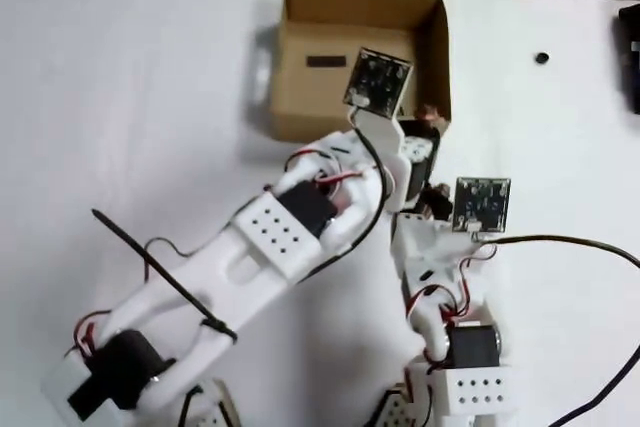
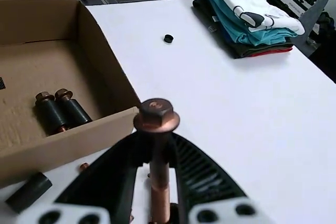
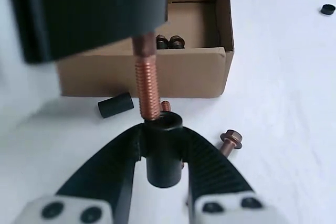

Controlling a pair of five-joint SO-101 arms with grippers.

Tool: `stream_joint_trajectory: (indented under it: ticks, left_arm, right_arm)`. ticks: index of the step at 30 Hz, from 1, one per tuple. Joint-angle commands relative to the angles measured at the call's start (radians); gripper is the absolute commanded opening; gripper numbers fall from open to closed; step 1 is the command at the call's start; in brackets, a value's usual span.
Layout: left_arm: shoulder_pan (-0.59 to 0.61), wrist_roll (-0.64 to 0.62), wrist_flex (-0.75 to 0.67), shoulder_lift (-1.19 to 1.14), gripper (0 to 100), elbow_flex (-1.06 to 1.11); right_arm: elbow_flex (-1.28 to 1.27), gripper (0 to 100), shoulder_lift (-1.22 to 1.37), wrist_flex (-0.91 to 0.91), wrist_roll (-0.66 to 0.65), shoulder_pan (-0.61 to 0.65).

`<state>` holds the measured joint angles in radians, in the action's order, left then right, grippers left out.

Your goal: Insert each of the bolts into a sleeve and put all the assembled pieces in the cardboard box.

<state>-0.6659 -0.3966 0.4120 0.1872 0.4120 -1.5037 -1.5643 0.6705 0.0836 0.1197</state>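
Copper bolt (image 2: 156, 116), hex flange head; threaded tip at black sleeve (image 3: 164, 156) mouth.

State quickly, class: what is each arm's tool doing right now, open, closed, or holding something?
Left tool: closed on a copper bolt.
Right tool: closed on a black sleeve.

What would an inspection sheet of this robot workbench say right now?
Surface: white table.
Job's things: brown cardboard box holds two assembled bolt-and-sleeve pieces; loose black cylindrical sleeve and loose copper hex-head bolt lie outside it.
Clutter: small black round object.
Tools: left tool shut on a copper bolt, its threaded tip at the mouth of the black sleeve the right tool grips.
Cables: black cable on the table.
Surroundings: folded clothes.
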Motion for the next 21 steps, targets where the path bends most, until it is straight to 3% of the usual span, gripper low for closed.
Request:
stream_joint_trajectory:
  ticks: [1,21]
  left_arm:
    - [0.009,-0.006,-0.009,-0.008,2,-0.005]
    - [-0.031,-0.040,0.005,-0.006,2,-0.008]
  right_arm:
    - [0.054,1.9,-0.030,-0.001,0.005,-0.001]
    - [0.052,1.9,-0.030,-0.013,0.005,0.031]
